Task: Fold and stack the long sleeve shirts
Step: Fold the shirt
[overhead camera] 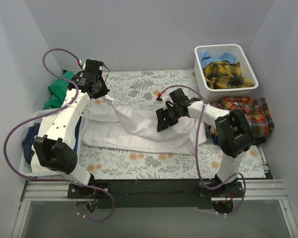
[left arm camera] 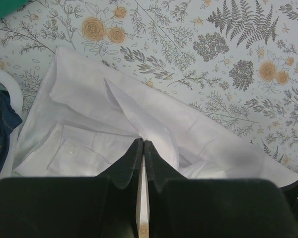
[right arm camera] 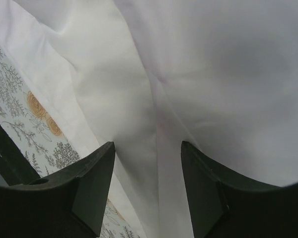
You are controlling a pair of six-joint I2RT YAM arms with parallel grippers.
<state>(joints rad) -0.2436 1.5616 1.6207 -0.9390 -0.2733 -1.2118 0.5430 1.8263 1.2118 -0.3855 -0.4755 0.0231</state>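
The large white shirt (overhead camera: pixel 139 130) lies partly folded across the middle of the floral cover. My left gripper (overhead camera: pixel 100 95) is at the shirt's far left corner. In the left wrist view the gripper (left arm camera: pixel 140 144) is shut on a fold of the white shirt (left arm camera: pixel 154 119). My right gripper (overhead camera: pixel 164 121) hovers over the shirt's middle. In the right wrist view it (right arm camera: pixel 148 148) is open, with white cloth (right arm camera: pixel 198 74) below and nothing between the fingers. The red plaid shirt (overhead camera: pixel 248 111) lies at the right. The yellow plaid shirt (overhead camera: pixel 226 74) and the light blue shirt (overhead camera: pixel 208 57) are in a bin.
The white bin (overhead camera: pixel 250 64) stands at the back right. A green cloth (overhead camera: pixel 57 91) and a dark blue garment (overhead camera: pixel 27 144) lie at the left edge by a white tray rim (left arm camera: pixel 10 87). The floral table cover (overhead camera: pixel 139 82) shows around the shirt. Grey walls close three sides.
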